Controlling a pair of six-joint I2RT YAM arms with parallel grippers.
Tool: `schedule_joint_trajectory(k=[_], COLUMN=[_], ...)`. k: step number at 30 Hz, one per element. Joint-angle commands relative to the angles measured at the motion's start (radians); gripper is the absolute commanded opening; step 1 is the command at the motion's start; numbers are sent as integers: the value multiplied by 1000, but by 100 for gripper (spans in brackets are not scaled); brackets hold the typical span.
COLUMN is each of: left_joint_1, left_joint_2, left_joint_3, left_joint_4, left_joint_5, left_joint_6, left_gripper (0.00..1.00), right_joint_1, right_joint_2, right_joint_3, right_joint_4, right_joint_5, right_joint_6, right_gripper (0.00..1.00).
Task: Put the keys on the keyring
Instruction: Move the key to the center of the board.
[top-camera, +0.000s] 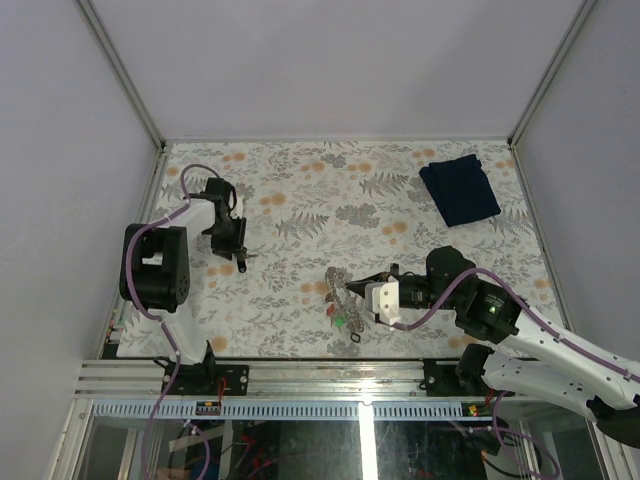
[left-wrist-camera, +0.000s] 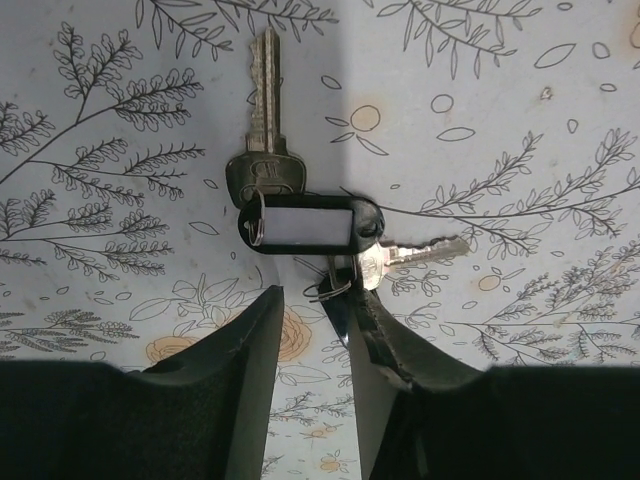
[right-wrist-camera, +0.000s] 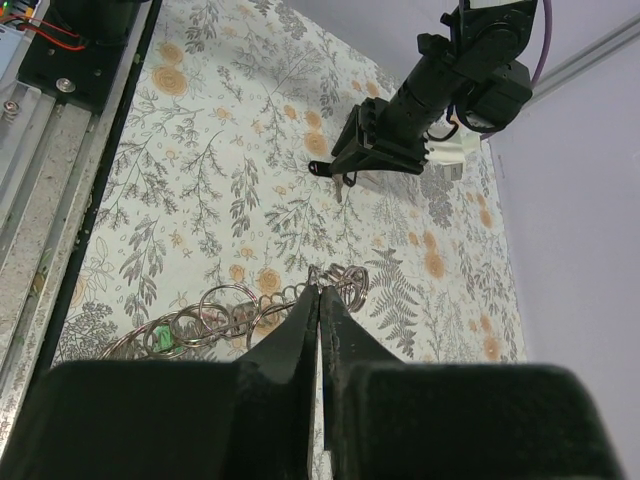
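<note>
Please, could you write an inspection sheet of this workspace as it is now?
Surface: table with a flat flower-pattern cover.
Job's things: keys with a black tag lie at the left; keyring chain, with a green tag, is at the right gripper's tips, front middle.
Clutter: dark blue cloth at the far right.
Grippers: left gripper open, fingers either side of the bunch's small ring; right gripper shut, tips at the chain, grip not clear.
Cables: purple cables run along both arms.
Surroundings: white walls; metal rail at the near edge.
</note>
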Motion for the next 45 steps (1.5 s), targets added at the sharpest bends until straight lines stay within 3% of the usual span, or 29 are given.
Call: schedule_joint_trajectory(k=[1,25,34,45], left_joint_1=[19,41,41,-46], left_joint_2=[10,18,-98,-65], left_joint_3=[36,48,-5,-16], left_joint_4=[5,1,48,17], left_joint_5=[30,104,144,241], left_joint_6=[27,37,30,54], left_gripper=[32,0,0,0], right_joint_1=[9,9,10,10], right_joint_2=[-3,-4,-10,-5], right_joint_3=[24,17,17,22], right_joint_4=[64,62,63,64], right_joint_5=[-35,-39,-20,4], right_joint_6=[21,44,59,94], right_gripper=[0,0,0,0])
